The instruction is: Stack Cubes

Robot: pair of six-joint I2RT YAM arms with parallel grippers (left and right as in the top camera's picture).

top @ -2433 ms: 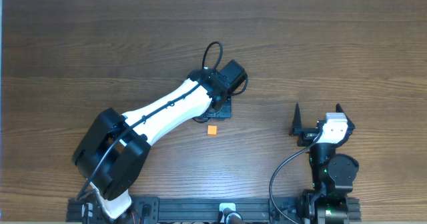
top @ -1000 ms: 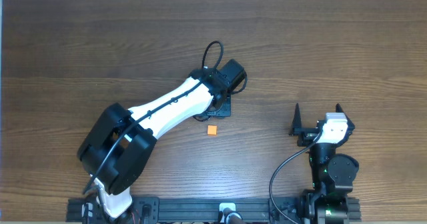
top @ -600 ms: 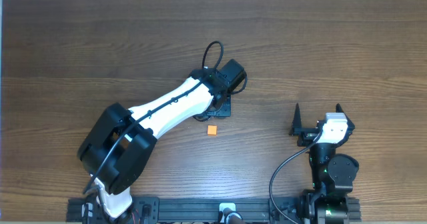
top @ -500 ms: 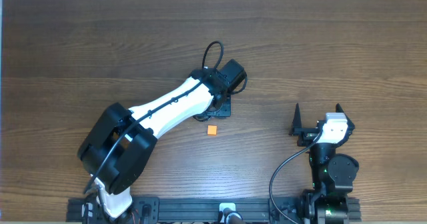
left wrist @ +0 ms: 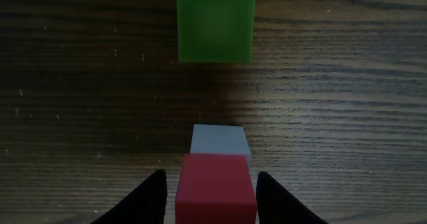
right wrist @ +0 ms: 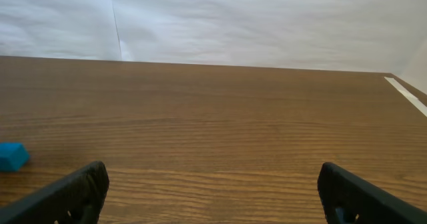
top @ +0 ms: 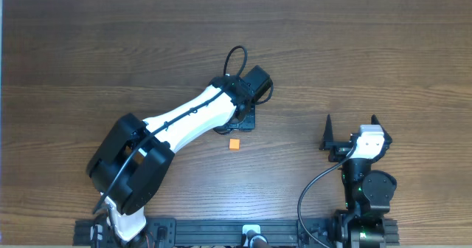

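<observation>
Two arms stand at a dark, fine-grained wooden table (top: 110, 41), and the cubes on it show in four colours, all small and matte with square faces and crisp edges. The left arm reaches to mid-table. Its left gripper (left wrist: 211, 173) has one red cube (left wrist: 215, 191) inside it, but I cannot tell whether the cube is clamped or merely bracketed. The red cube overlaps the near edge of one pale blue cube (left wrist: 221, 142), and whether it rests on it or hangs just above is unclear. One green cube (left wrist: 215, 21) sits apart beyond them, with a band of bare wood between. One orange cube (top: 234, 145) lies alone just beside the left arm's wrist and well apart from the right arm. The right gripper (right wrist: 212, 167) is close to its base, spread wide and holding nothing. Ahead of it the wood runs to the table's far edge against a white backdrop (right wrist: 267, 24), with a white strip (right wrist: 405, 95) near one corner. A blue cube (right wrist: 12, 156) shows at that view's border, and it may be the pale blue one.
</observation>
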